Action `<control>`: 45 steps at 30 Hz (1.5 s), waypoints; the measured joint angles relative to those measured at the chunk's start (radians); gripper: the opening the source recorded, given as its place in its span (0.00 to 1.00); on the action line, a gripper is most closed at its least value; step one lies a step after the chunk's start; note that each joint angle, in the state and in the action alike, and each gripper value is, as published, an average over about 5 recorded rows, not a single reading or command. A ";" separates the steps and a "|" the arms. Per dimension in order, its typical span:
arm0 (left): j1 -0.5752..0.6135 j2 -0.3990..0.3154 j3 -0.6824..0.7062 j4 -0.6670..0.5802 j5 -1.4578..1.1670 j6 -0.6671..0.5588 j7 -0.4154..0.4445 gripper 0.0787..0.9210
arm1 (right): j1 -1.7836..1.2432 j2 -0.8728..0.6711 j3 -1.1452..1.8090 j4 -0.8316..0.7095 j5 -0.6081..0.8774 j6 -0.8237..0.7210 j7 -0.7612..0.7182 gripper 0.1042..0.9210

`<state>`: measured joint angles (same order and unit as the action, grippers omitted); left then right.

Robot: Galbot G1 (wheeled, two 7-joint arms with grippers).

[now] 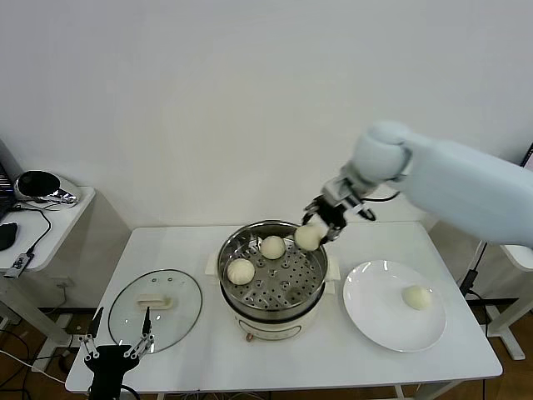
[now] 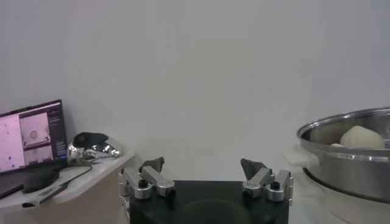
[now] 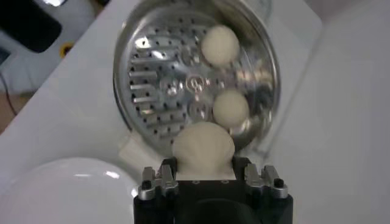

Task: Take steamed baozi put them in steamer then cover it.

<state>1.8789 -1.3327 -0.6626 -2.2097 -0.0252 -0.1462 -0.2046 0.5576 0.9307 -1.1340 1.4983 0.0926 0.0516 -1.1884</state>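
Observation:
The steel steamer (image 1: 268, 314) stands mid-table on its cream base. Two steamed baozi (image 1: 241, 271) (image 1: 272, 247) lie on its perforated tray. My right gripper (image 1: 311, 234) hangs over the pot's back right rim, shut on a third baozi (image 1: 307, 238). The right wrist view shows that bun (image 3: 203, 145) between the right gripper's (image 3: 204, 161) jaws, above the tray (image 3: 152, 91). Another baozi (image 1: 415, 297) rests on the white plate (image 1: 375, 321). The glass cover (image 1: 156, 309) lies flat, left of the steamer. My left gripper (image 1: 117, 346) waits open at the front left corner, empty.
A side table (image 1: 50, 218) at the far left carries a shiny dark object (image 1: 40, 187). In the left wrist view the left gripper (image 2: 204, 167) faces the wall, with a laptop (image 2: 30, 137) on one side and the steamer's wall (image 2: 347, 164) on the other.

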 measured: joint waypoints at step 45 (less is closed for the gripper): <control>0.000 0.005 -0.014 0.013 -0.011 -0.010 -0.006 0.88 | 0.048 0.105 -0.129 0.034 -0.092 0.194 0.019 0.88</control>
<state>1.8790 -1.3274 -0.6764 -2.1964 -0.0367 -0.1566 -0.2108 0.6058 1.0352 -1.2635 1.5321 0.0002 0.2455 -1.1693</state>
